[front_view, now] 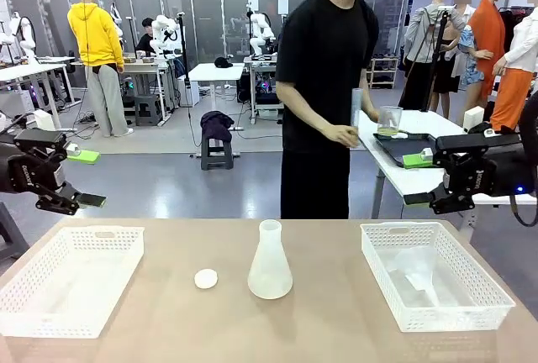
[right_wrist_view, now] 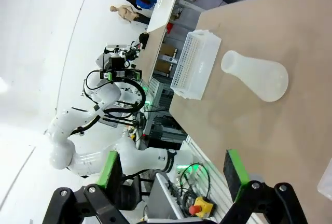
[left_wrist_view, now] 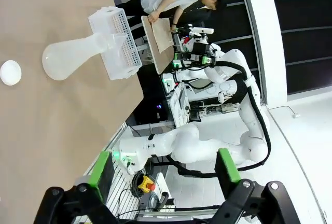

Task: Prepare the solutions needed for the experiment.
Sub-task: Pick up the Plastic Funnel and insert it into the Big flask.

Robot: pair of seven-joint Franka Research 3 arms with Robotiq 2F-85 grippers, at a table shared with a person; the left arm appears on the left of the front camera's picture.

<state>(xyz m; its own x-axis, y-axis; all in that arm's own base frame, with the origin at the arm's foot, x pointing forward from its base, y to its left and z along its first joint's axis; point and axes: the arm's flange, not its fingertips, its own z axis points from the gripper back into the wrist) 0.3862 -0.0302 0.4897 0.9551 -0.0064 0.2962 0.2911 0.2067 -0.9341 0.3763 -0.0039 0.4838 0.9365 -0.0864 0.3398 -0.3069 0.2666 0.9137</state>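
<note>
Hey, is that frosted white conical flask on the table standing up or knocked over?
Upright. The frosted white conical flask rests on its wide base on the tan table, narrow neck pointing up.

Solution (front_view: 388, 131): pale yellow-green translucent liquid, level and still, forming a shallow layer in the bottom of an upright clear beaker (front_view: 389, 116); the beaker stands on the far white tabletop (front_view: 433, 121).

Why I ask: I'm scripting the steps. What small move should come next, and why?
Probably lower the open right gripper toward the funnel in the basket: the flask stands open, and the solution is in a beaker on the side table by the person.
</note>
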